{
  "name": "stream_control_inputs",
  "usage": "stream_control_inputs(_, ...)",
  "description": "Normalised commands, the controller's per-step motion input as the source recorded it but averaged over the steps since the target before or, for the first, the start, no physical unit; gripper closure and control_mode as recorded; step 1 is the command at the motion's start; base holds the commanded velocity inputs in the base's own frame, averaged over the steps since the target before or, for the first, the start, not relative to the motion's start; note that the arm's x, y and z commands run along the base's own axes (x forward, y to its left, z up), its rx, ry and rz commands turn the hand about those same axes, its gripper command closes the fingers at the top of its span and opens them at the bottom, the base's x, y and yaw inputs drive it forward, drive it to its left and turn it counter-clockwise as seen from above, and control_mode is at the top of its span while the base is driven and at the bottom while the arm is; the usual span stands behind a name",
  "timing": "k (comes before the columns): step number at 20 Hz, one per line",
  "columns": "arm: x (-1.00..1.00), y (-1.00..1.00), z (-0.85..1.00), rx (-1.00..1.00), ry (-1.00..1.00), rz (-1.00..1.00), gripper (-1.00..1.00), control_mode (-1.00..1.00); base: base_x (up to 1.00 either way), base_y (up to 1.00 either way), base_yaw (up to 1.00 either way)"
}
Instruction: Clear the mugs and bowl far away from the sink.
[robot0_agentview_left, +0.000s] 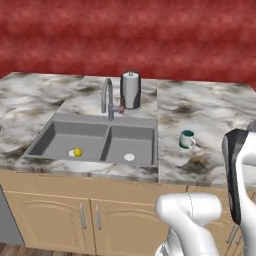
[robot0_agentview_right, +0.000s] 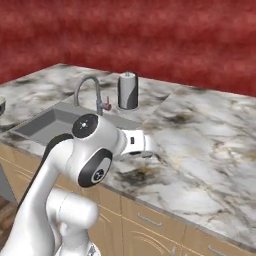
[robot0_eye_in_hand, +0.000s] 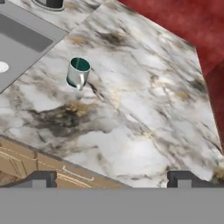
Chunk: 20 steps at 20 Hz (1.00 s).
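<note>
Taking the sink (robot0_agentview_left: 95, 142) as the landmark and reading from its left: the left basin holds a small yellow ball (robot0_agentview_left: 77, 152) beside the drain, the right basin has only its pale round drain, and behind the divider stand the curved faucet (robot0_agentview_left: 107, 97) and a paper towel holder (robot0_agentview_left: 130, 90) just to the faucet's right. To the right of the sink, on the marble counter (robot0_agentview_left: 210, 115), one mug (robot0_agentview_left: 187, 139) stands upright, just beside the sink's right edge but clear of it; its teal inside is easy to see from the hand view. At the far left edge of the right base view, well left of the sink, a sliver of a round rim may be the bowl (robot0_agentview_right: 1, 106), though too little shows to be sure. The gripper (robot0_eye_in_hand: 112, 179) hangs near the counter's front edge, right of the mug and apart from it, jaws spread fully wide and holding nothing. The mug looks light, stiff, glossy and likely slippery and breakable; pinching across the rim or body seems safer than the small handle. No brand, label or writing can be read anywhere.
</note>
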Motion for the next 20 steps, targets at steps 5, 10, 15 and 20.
stream_control_inputs(5,0.00,0.00,0.00,0.00,0.00,0.00,-1.00,1.00,0.23,0.00,0.27)
stream_control_inputs(10,0.00,0.00,0.00,0.00,0.00,0.00,-1.00,1.00,0.10,0.00,0.01)
stream_control_inputs(15,0.00,0.00,0.00,0.00,0.00,0.00,-1.00,1.00,0.38,0.00,0.00)
stream_control_inputs(20,0.06,0.00,-0.06,0.01,0.01,0.00,-1.00,-1.00,0.19,0.00,0.00)
